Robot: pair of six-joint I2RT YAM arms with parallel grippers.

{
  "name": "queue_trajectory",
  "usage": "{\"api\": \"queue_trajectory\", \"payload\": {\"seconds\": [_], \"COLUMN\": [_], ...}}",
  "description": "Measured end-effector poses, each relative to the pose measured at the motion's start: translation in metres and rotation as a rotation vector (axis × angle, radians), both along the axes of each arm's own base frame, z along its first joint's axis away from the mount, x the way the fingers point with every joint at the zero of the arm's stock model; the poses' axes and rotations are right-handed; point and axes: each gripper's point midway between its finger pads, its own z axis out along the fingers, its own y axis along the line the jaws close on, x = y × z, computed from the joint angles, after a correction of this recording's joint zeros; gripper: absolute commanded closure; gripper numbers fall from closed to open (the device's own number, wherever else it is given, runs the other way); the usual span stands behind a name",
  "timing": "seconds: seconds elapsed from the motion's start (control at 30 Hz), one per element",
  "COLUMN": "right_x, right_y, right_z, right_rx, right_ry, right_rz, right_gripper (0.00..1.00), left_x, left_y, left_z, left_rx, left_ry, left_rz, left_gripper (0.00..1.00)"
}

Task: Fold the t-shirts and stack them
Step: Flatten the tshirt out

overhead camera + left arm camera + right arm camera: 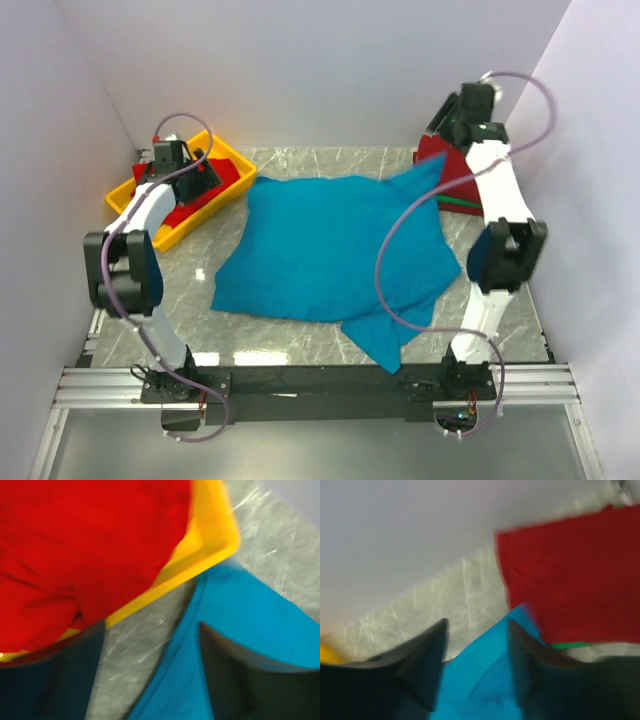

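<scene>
Where the teal-blue cloth t-shirt (330,245) is spread on the grey marbled bench (330,160), long axis left-right, a corner pointing far right, left tool (152,630) spread by the yellow plastic tray (210,545) of red cloth shirt (75,545), right tool (477,625) spread above and clear of that corner, finger gaps shown by wrist views alone

The left arm (130,250) and right arm (505,235) stretch forward, left pincer (151,630) and right pincer (477,630) both spread wide.

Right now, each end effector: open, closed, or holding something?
Left end effector: open, holding nothing.
Right end effector: open, holding nothing, clear of the corner of the teal-blue t-shirt.
</scene>
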Motion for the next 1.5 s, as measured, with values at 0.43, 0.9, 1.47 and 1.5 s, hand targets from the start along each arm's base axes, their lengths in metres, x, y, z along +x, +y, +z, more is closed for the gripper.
{"api": "queue_trajectory", "payload": {"seconds": [0.43, 0.9, 1.47, 1.5], "right_x": [-0.055, -0.194, -0.227, -0.226], "right_y": [0.038, 0.06, 0.077, 0.078], "right_z": [-0.073, -0.16, -0.231, -0.237], "right_rx": [0.028, 0.12, 0.225, 0.229], "right_ry": [0.21, 0.382, 0.54, 0.553], "right_rz": [0.089, 0.102, 0.094, 0.094], "right_gripper": [0.13, 0.14, 0.14, 0.14], "left_x": [0.0, -0.043, -0.043, -0.044], "left_y": [-0.045, -0.129, -0.159, -0.159], "left_z": [0.037, -0.009, -0.089, -0.094], "left_rx": [-0.042, -0.115, -0.212, -0.211], "left_ry": [-0.048, 0.051, 0.208, 0.217], "left_rz": [-0.146, -0.348, -0.446, -0.45], "left_gripper": [0.11, 0.11, 0.11, 0.11]}}
